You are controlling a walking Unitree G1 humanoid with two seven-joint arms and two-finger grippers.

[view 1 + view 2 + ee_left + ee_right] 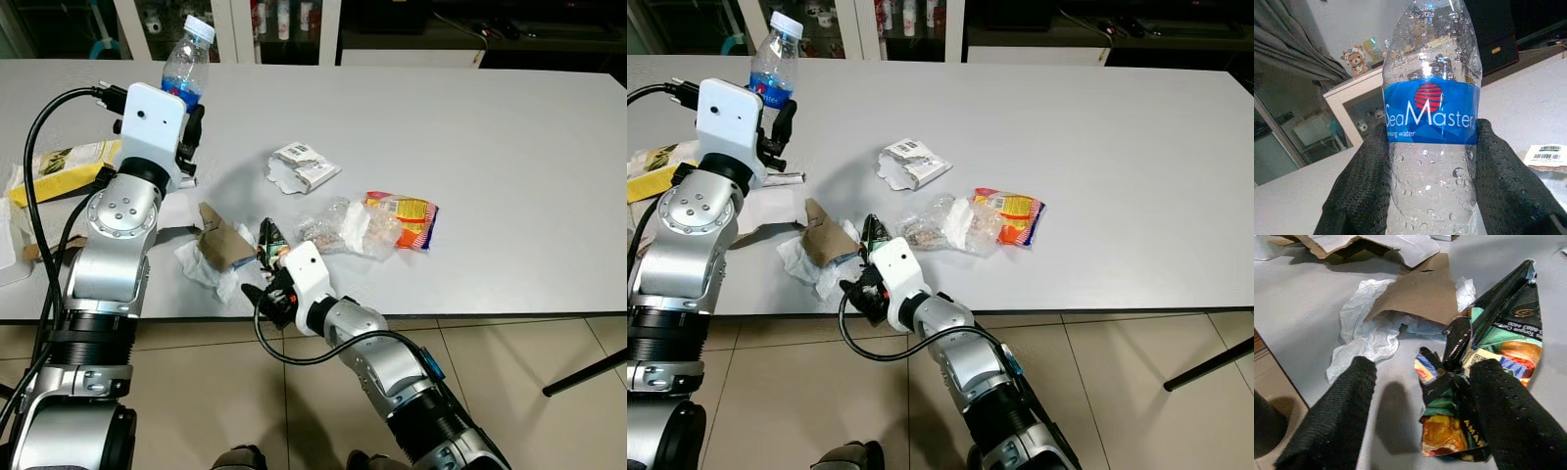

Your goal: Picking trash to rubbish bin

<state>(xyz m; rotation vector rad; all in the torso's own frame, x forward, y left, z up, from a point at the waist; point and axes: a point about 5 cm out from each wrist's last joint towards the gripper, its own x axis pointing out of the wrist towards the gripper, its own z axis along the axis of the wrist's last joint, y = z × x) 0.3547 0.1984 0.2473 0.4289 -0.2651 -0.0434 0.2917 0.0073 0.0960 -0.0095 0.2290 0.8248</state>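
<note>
Now the robot is working the pick-up step of the clearing job, with both arms busy at the near edge of the white table [509, 147]. The left gripper [1427, 161] is raised above the table, its 2 fingers [1364, 181] clamped against either side of a clear water bottle [186, 61], which is standing upright in the grasp with its blue label just above the pads. That piece looks secured and, I judge, ready to be carried off; no rubbish bin is showing, so the robot is going to have to turn and find one.

Down low, the right gripper [1422, 406] is reaching in at the table edge. Its 2 fingers are spread apart, not yet grasping. The dark crumpled snack wrapper [1484, 362] is lying between them, pressed against 1 finger [1508, 411], while the other finger is standing clear of it on bare table. Just beyond the fingertips are lying a white tissue [1369, 330] and a torn piece of cardboard [1420, 293].

The next move, I reckon, is calling for the right fingers to close squarely on the wrapper's bunched middle; the foil looks slick and springy, so a shallow pinch could slip off. Farther out a clear plastic bag [348, 227] and an orange packet [407, 215] are waiting.
</note>
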